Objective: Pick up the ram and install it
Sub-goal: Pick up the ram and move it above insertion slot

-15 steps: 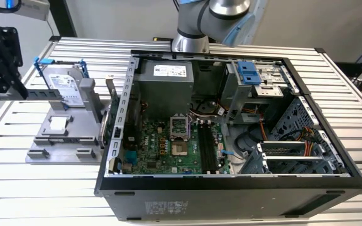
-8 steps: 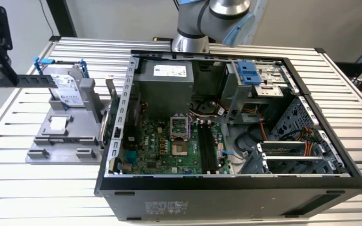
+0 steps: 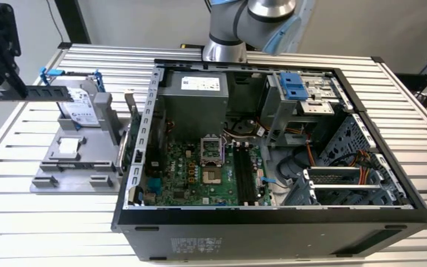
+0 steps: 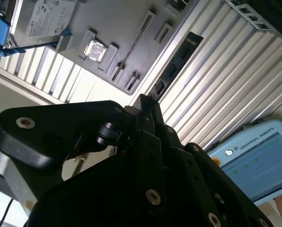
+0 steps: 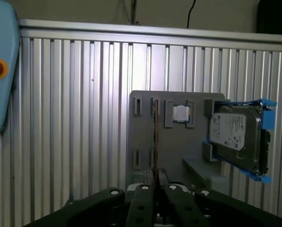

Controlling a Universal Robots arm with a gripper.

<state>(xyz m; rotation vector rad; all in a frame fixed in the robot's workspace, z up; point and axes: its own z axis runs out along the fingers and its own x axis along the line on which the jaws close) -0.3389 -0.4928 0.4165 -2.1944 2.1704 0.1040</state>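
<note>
Silver-grey arm with pale blue joint cap, top centre of the exterior view. Matte black gripper in the first wrist view: angular linked plates, small silver screws.

Case wall is clear of ram; slots lie open.

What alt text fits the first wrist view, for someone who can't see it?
A black pincer grips a thin dark circuit-board stick, seen edge-on. Beyond it, a grey tray holding a silver hard drive in a blue frame lies on a ribbed aluminium table.
</note>
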